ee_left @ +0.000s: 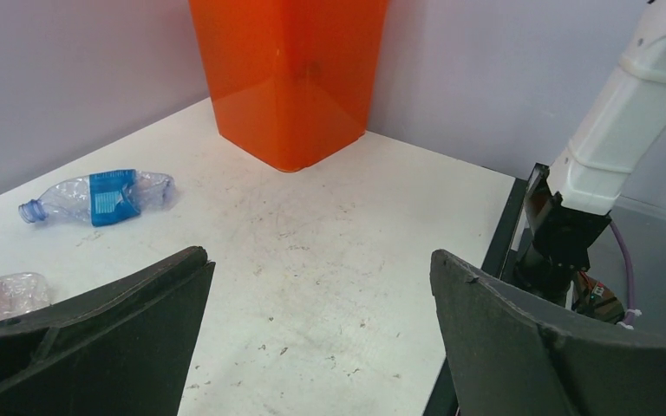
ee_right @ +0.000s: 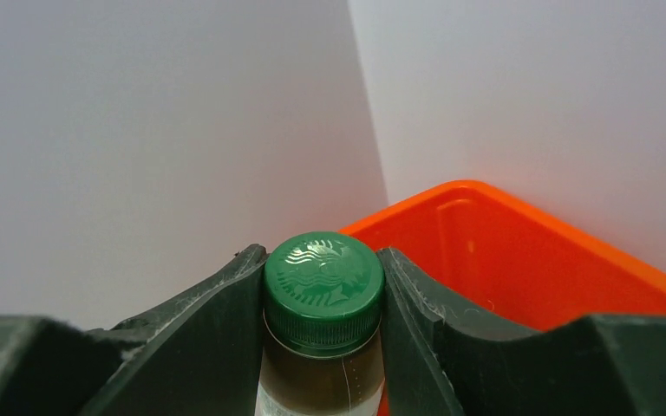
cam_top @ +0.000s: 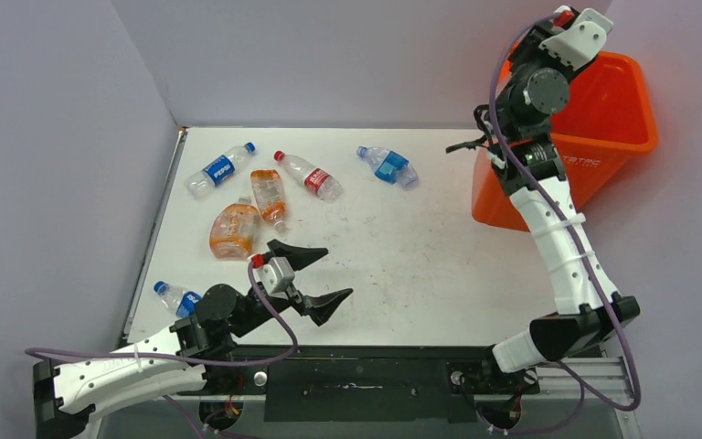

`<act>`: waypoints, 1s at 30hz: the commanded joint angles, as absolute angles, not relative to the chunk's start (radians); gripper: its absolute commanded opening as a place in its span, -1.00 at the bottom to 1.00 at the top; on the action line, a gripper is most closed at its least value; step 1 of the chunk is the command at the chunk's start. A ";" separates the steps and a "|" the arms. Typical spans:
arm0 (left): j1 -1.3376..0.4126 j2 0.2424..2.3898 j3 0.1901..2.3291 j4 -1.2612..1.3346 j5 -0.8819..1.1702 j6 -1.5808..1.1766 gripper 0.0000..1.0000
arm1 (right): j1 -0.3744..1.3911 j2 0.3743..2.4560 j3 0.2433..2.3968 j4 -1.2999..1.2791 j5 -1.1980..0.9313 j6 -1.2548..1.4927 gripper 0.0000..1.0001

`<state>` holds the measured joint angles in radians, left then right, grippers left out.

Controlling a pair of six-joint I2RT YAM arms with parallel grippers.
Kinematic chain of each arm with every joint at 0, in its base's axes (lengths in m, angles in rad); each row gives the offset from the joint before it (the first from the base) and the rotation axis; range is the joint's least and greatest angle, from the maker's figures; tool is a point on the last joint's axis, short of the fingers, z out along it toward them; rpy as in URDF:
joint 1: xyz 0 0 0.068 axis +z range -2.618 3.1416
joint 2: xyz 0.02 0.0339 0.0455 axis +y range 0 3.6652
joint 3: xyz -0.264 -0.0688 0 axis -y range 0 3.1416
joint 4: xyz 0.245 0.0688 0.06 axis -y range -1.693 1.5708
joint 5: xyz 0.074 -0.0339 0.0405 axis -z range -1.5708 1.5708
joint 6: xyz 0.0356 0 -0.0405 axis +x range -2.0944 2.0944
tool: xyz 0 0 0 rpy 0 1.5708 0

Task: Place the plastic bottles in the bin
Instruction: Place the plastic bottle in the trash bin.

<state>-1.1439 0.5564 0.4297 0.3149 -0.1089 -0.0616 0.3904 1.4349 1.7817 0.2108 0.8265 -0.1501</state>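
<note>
Green-capped bottle (ee_right: pixel 323 286) w/ embossed siren logo, dark contents and a pale label below is pinched at the cap by the right gripper (ee_right: pixel 323 258). It's held high above the orange bin (cam_top: pixel 626 151), at the table's far right corner. Pale grey walls. White table (cam_top: pixel 420 265) is scuffed. Lying on its left half: Pepsi bottle (cam_top: pixel 221 169), red-label bottle (cam_top: pixel 307 175), crushed blue-label bottle (cam_top: pixel 388 166), slim orange-tinted bottle (cam_top: pixel 269 197), fat orange-tinted bottle (cam_top: pixel 234 230), and blue-cap bottle (cam_top: pixel 175 297) by the left arm. Left gripper (cam_top: pixel 336 272) hovers near the front edge, jaws spread wide, nothing betw. them.
</note>
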 commanded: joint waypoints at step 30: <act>-1.187 0.624 0.469 0.297 -0.166 -0.019 0.92 | 0.273 1.615 1.944 0.293 0.861 0.020 0.79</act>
